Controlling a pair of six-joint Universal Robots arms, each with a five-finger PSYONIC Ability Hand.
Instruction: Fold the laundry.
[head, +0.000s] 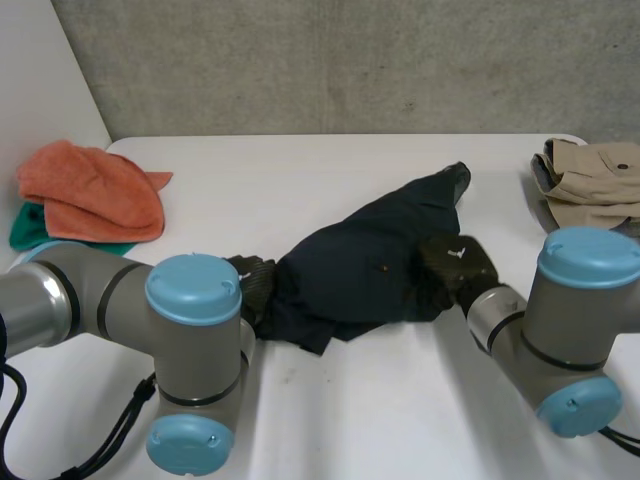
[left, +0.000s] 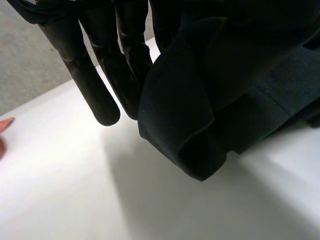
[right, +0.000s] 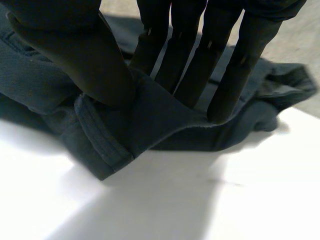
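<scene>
Navy garment (head: 370, 265) lay crumpled in the middle of the white table (head: 400, 400), stretched between the two hands. The right hand (right: 90, 60) pinched a hemmed edge at its own end of the cloth, thumb pressed onto the fold against nearly straight fingers. The left hand (head: 255, 285) met the opposite end, where a thick rolled hem hung clear of the table beside it. Whether that hand actually had a grip could not be told. If it did not, a pull would probably drag the garment one-sidedly and bunch it further. The shallow right-hand pinch might also slip off the hem. The garment's shape was hard to read, with layers doubled under and no clear corners.
</scene>
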